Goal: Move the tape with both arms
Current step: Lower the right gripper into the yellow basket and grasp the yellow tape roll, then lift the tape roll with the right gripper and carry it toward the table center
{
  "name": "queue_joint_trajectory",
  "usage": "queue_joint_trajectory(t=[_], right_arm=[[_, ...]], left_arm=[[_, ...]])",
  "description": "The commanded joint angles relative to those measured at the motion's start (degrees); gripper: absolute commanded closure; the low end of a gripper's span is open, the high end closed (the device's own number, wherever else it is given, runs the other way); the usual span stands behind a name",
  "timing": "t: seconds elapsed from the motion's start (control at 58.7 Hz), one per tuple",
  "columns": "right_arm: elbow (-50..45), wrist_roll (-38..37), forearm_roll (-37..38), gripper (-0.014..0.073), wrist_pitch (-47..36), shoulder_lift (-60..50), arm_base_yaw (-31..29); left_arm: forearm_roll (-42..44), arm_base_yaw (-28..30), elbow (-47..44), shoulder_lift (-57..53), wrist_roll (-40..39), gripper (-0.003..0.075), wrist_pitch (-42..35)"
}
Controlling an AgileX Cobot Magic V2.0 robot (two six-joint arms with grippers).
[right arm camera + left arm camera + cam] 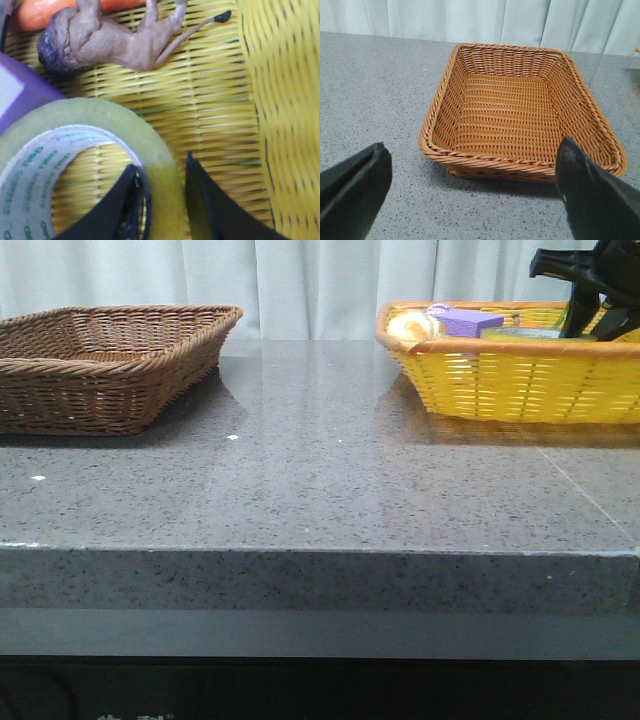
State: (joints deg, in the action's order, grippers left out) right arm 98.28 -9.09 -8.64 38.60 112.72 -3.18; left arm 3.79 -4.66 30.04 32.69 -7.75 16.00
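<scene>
Wicker first: the brown basket (100,360) sits empty at the upper left of the front view, and the left gripper (470,195) hangs before it with fingers spread wide, holding nothing. At the upper right, the right gripper (162,200) reaches into the yellow basket (520,380). Its fingers straddle the wall of the tape (85,165), one inside the core, one outside, not visibly clamped. A thin bite on that rim could let the roll pivot or slip on lifting, or drag against the purple block (20,95) and toy lion (110,37) nearby.
</scene>
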Motion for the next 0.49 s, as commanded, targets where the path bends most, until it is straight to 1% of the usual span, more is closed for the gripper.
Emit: queue_joint_trajectory(t=[0.0,0.051,0.119,0.341,0.477], right_arm=[[1.9,0.1,-0.4,0.0547,-2.7,-3.6,-0.2],[1.9,0.1,-0.4,0.0575,-2.5,-3.9,-0.2],[1.9,0.1,-0.4,0.0592,-2.0,-4.8,-0.2],[1.9,0.6,0.4,0.0592,2.2,-10.1,-0.2],[1.9,0.6,0.4,0.0592,2.8,-14.3,0.2]], left_arm=[[0.1,0.0,2.2,0.4,-0.3,0.0082,-4.6],[0.1,0.0,2.2,0.4,-0.3,0.0082,-4.6],[0.1,0.0,2.2,0.4,-0.3,0.0082,-4.6],[0.1,0.0,2.2,0.4,-0.3,0.0082,-4.5],[0.1,0.0,2.2,0.4,-0.3,0.0082,-4.3]])
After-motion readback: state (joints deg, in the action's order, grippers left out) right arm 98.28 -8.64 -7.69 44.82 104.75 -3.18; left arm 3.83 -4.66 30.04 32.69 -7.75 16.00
